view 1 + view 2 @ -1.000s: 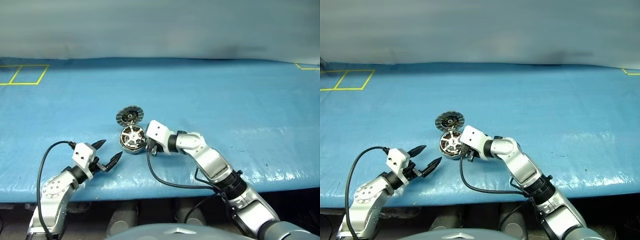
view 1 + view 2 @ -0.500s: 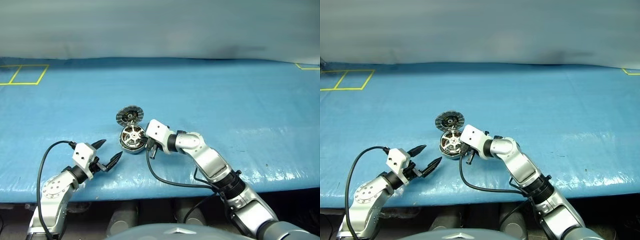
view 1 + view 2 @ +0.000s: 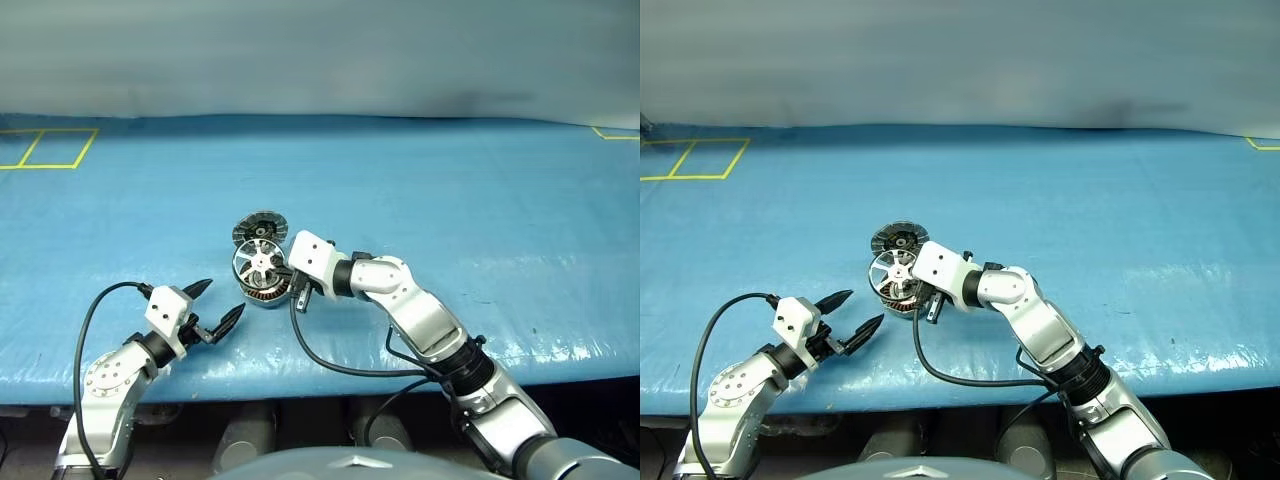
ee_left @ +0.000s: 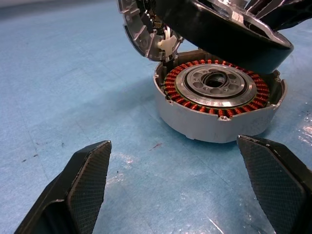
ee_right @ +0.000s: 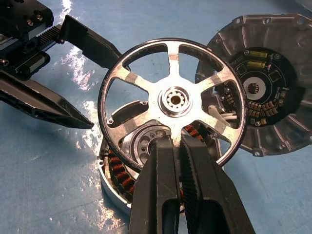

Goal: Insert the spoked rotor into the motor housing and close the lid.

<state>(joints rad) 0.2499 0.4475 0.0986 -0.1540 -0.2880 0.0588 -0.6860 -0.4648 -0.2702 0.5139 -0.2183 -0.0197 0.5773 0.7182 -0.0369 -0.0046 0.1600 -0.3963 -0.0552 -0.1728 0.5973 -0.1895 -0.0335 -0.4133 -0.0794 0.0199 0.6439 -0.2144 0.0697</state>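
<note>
**Rotor pinched above the open housing**

The right gripper (image 5: 176, 146) has its two black fingers (image 5: 161, 185) pressed nearly together, pinching a silver spoke of the spoked rotor (image 5: 173, 100) close to its hub. The rotor sits at those fingertips, tilted, with its dark rim ringing the silver spokes; in the left wrist view its rim hangs clear above the cup, not seated in it. Just under and behind the fingertips lies the motor housing (image 4: 217, 105), a grey cup resting on the blue table cover (image 3: 450, 190), its copper-brown winding ring and silver centre hub exposed. Beyond the rotor from the right fingers, the lid (image 5: 265, 80) stands swung open at the housing's far edge, inner face up, showing ribs and a dark centre with small components.

The left gripper (image 3: 205, 305) has its fingers (image 4: 85, 170) spread wide and holds nothing. It points toward the housing, which lies ahead of the fingertips and apart from them, right of centre, ahead of the right-hand one. Yellow tape lines (image 3: 45, 150) mark the cover far beyond the left fingers, well apart from everything else.
</note>
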